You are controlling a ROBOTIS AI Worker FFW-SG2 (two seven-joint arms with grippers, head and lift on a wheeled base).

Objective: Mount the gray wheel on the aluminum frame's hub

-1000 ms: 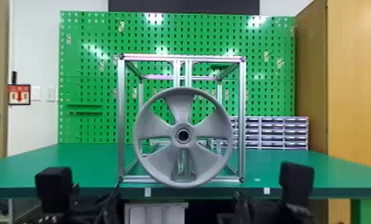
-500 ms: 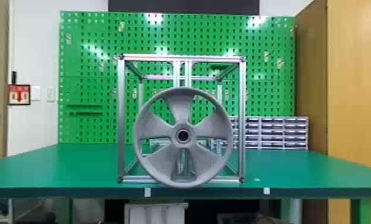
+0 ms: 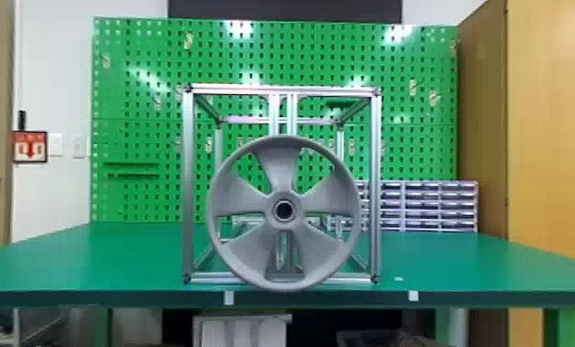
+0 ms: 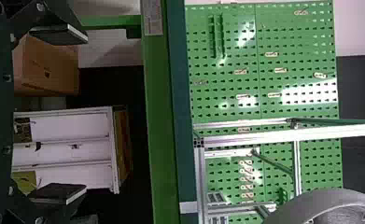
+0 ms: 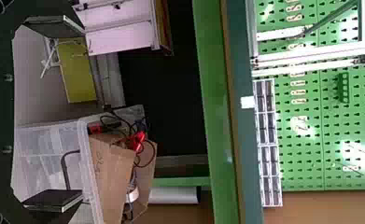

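I'm watching both arms from my end, and here's the change: a second ago the two pincers stand up at the bottom edge of the head view, one on each side, and since then they have dropped down from there. The gray wheel (image 3: pixel 244 256) hasn't budged through any of it, and neither has the aluminum frame (image 3: pixel 188 184). Right now the wheel is upright, its face toward me, in front of the frame's middle uprights, the dark bore in its centre looking straight out. Its lower rim hangs in front of the frame's bottom bar, close to the front edge of the green counter (image 3: pixel 69 258); whether rim and counter touch, I can't tell, and how far the wheel sits on the hub I can't make out either. Over to the left wrist view: the left pincer (image 4: pixel 61 113) is spread wide, nothing between its fingers (image 4: pixel 61 193), with the curve of the wheel farther off. And on the right wrist view, the right pincer (image 5: pixel 54 113) is just as wide apart and empty, a clear plastic bin (image 5: pixel 83 172) with cardboard and cables beyond it, lower than the counter. Behind the frame, the green pegboard (image 3: pixel 138 101) rises, small drawers (image 3: pixel 438 205) at its foot toward my right.
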